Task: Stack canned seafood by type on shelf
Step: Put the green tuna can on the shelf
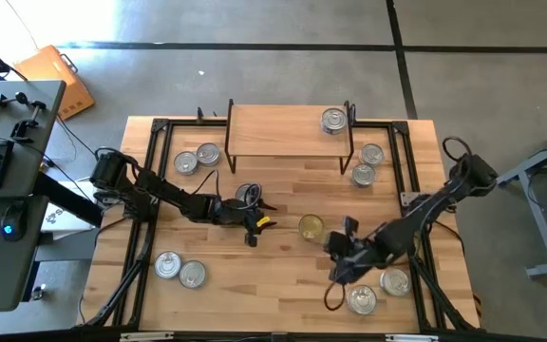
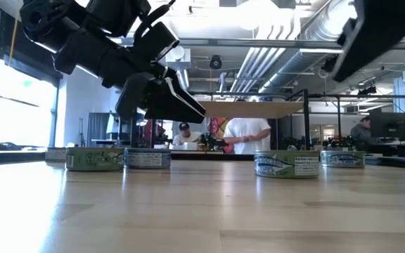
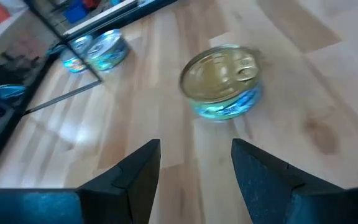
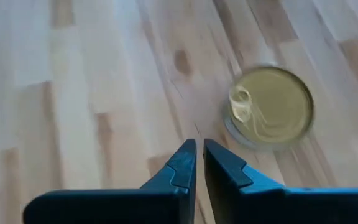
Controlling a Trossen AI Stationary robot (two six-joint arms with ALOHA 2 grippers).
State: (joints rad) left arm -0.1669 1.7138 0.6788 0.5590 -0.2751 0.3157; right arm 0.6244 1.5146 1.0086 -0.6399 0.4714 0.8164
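Observation:
A gold-lidded tin (image 1: 311,227) with a bluish side label stands on the tabletop between my two grippers; it also shows in the left wrist view (image 3: 222,81) and the right wrist view (image 4: 270,107). My left gripper (image 1: 254,225) is open to the tin's left, pointing at it from a short way off (image 3: 196,155). My right gripper (image 1: 336,247) is shut, just to the tin's near right and above the table (image 4: 199,152). The shelf (image 1: 288,128) stands at the far middle with one silver-lidded tin (image 1: 333,120) on its right end.
Silver tins stand in pairs: left of the shelf (image 1: 198,158), right of it (image 1: 367,163), near left (image 1: 179,269) and near right (image 1: 378,290). Another tin (image 1: 247,194) sits behind my left arm. A black frame (image 1: 403,161) runs along the table's sides.

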